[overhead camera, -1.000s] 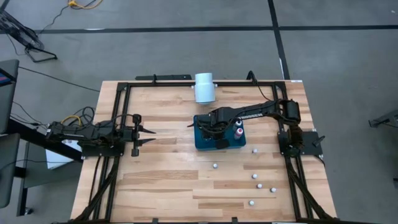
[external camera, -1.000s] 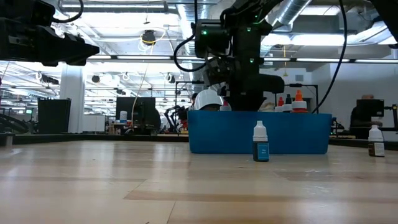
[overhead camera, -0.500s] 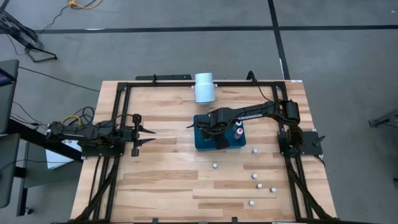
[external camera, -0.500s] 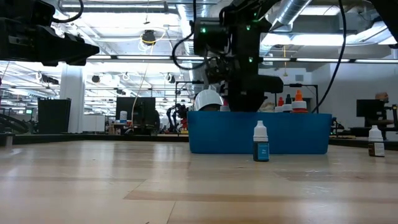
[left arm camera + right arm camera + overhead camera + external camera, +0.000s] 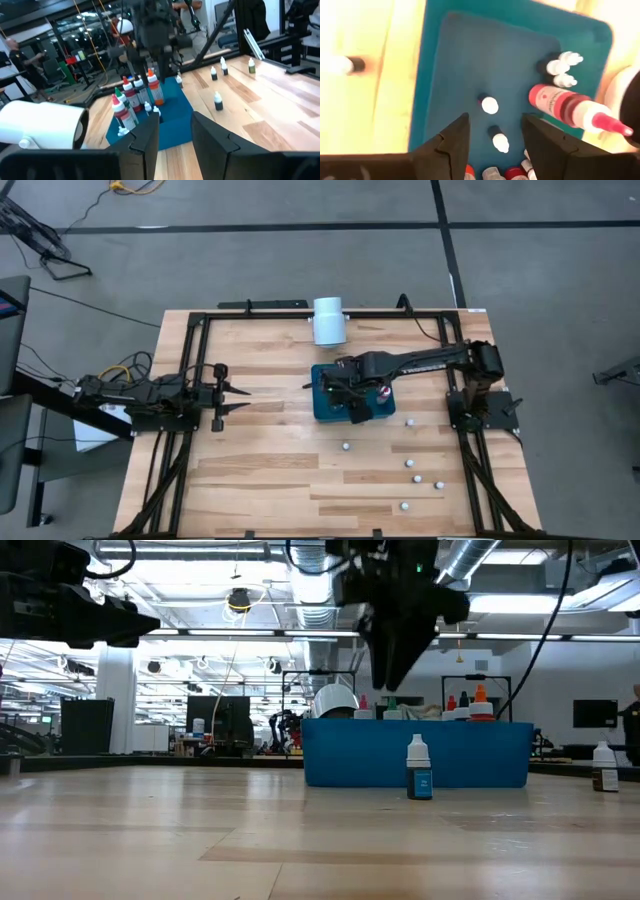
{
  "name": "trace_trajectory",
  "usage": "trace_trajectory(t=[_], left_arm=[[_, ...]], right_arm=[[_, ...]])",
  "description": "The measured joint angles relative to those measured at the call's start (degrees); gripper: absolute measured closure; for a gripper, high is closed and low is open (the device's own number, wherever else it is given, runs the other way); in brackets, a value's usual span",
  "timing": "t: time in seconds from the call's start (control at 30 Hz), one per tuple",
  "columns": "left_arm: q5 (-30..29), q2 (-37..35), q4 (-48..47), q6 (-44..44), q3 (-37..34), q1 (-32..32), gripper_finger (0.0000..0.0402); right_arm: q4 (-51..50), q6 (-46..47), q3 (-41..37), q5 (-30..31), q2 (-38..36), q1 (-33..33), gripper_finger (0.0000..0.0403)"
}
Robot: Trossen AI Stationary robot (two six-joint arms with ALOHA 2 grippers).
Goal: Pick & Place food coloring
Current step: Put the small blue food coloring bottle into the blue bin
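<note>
The food coloring bottles are tiny, with white caps. Several stand in the blue-teal tray (image 5: 322,410), among them two small ones (image 5: 490,105) on its floor and larger red ones (image 5: 560,105) in its corner. Others stand loose on the table (image 5: 409,463), one of them (image 5: 419,768) just in front of the tray's near wall. My right gripper (image 5: 496,122) hangs open above the tray (image 5: 390,670), pointing down, with nothing between its fingers. My left gripper (image 5: 238,393) waits open at the table's left side.
A large white cylinder (image 5: 328,320) lies beyond the tray at the table's far edge. A black frame (image 5: 190,360) runs round the table's edge. Loose bottles dot the near right part (image 5: 438,484). Bare wood lies between the left gripper and the tray.
My right gripper has risen straight up out of the tray, from down among the bottles to well above the tray's rim, and it comes up empty. The bottles and the tray stand as before.
</note>
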Motion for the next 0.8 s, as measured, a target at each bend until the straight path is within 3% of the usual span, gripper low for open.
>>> trace_trajectory(t=[0.37,0.8], left_arm=[[0.1,0.2,0.0,0.0,0.0,0.0,0.0297],[0.0,0.2,0.0,0.0,0.0,0.0,0.0297]], right_arm=[[-0.9,5.5,0.0,-0.1,-2.3,7.5,0.0214],[-0.7,10.6,0.0,-0.2,-1.6,18.0,0.0225]])
